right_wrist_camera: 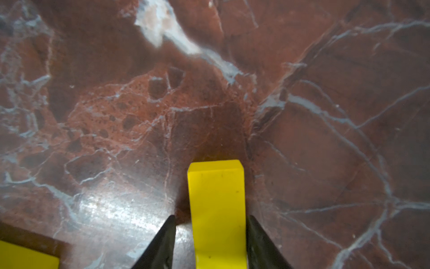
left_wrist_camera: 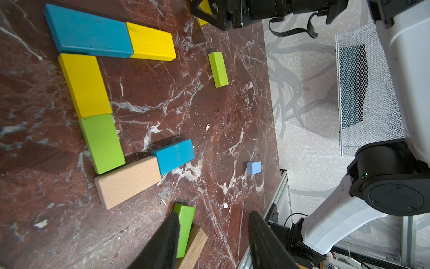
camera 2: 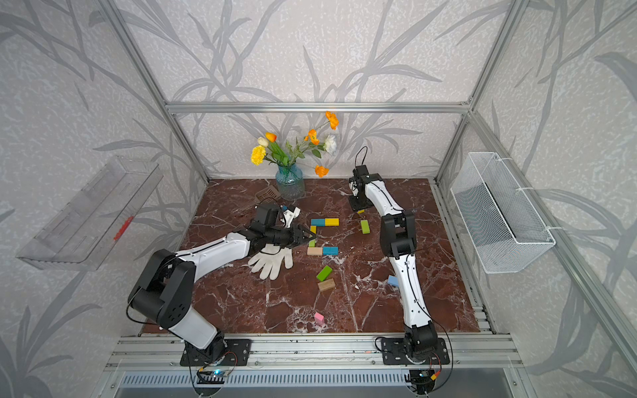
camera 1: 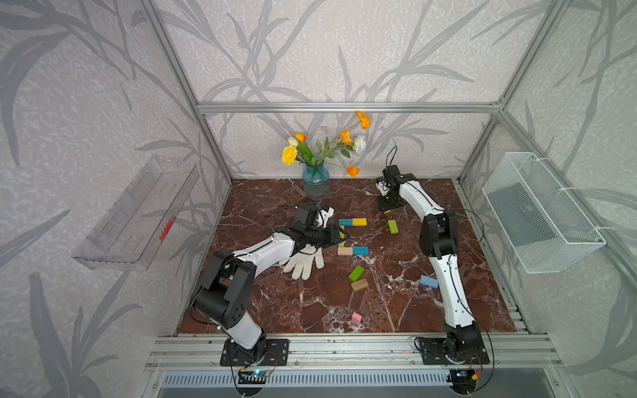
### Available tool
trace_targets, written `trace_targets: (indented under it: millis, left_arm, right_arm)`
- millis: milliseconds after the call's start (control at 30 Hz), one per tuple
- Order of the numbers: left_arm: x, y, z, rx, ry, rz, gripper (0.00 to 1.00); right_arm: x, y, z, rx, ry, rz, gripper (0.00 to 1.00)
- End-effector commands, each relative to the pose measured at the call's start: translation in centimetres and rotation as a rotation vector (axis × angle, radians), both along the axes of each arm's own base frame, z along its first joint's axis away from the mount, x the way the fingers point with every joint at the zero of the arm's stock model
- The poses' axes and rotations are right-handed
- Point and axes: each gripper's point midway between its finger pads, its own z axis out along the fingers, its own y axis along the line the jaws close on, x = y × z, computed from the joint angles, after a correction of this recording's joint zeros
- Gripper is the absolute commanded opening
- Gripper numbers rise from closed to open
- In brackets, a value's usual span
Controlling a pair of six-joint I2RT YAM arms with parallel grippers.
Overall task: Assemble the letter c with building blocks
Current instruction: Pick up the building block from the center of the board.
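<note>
Jaws of your right gripper [right_wrist_camera: 211,217] stand apart astride the yellow block [right_wrist_camera: 216,193], its long axis pointing straight ahead between them, one side gapped, not yet clamped

In both top views the left tool [camera 1: 344,237] covers most of the C's upright stroke [camera 2: 313,229], and the right tool [camera 1: 387,209] hides all but a sliver of a yellow block [right_wrist_camera: 217,209], which the right wrist view's edge cuts off. The right arm [camera 2: 408,289] overlaps a light blue block [camera 2: 392,280] in a top view.
</note>
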Motion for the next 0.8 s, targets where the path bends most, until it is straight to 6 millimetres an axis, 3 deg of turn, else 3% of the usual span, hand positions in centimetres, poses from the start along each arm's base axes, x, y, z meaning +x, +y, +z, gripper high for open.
trace_targets:
  millis: [0, 167, 267, 433, 633, 767]
  left_arm:
    - [0.0, 0.0, 0.6, -0.021, -0.014, -0.003, 0.49]
    - [0.1, 0.2, 0.7, -0.02, -0.019, 0.004, 0.49]
    - [0.1, 0.3, 0.6, -0.014, -0.02, 0.012, 0.49]
    - [0.1, 0.6, 0.8, -0.014, -0.034, 0.028, 0.49]
    - [0.1, 0.5, 0.9, -0.022, -0.04, 0.026, 0.49]
    - [0.2, 0.5, 1.2, -0.037, -0.052, 0.029, 0.49]
  right_arm:
    - [-0.1, -0.3, 0.3, -0.013, 0.004, 0.011, 0.45]
    - [0.0, 0.0, 1.2, 0.008, -0.007, 0.003, 0.34]
    - [-0.2, 0.2, 2.2, 0.027, -0.018, -0.012, 0.33]
    - [-1.1, 0.3, 4.7, 0.057, -0.038, -0.048, 0.27]
    - [-3.7, 0.0, 7.9, 0.089, -0.076, -0.101, 0.23]
    - [-6.6, -0.7, 8.6, 0.114, -0.075, -0.155, 0.23]
